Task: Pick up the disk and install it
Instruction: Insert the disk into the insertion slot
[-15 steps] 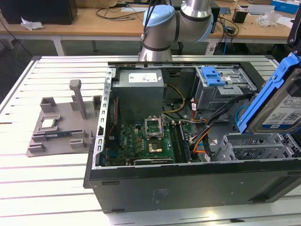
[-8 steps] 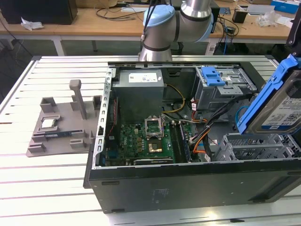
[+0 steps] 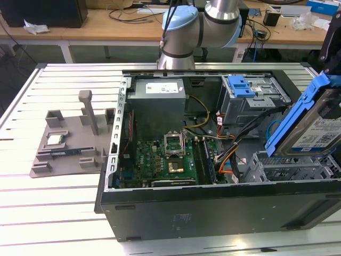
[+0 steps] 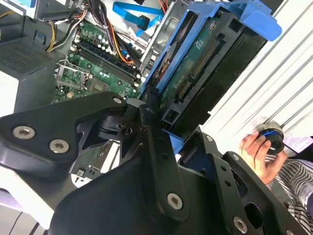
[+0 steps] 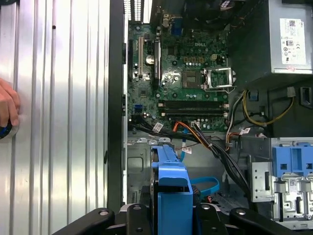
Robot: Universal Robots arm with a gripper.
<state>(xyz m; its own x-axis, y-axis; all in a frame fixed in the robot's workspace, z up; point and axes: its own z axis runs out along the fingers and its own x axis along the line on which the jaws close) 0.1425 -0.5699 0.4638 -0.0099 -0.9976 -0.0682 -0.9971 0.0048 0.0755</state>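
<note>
The gripper (image 4: 161, 122) was clamped on the disk (image 3: 315, 124), pinching its blue frame. The disk hung tilted above the open computer case (image 3: 213, 208), over the case's end at the exterior view's right.

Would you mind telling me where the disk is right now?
The disk is held tilted by the tool at the exterior view's right edge, above the metal drive cage in the open computer case.
</note>
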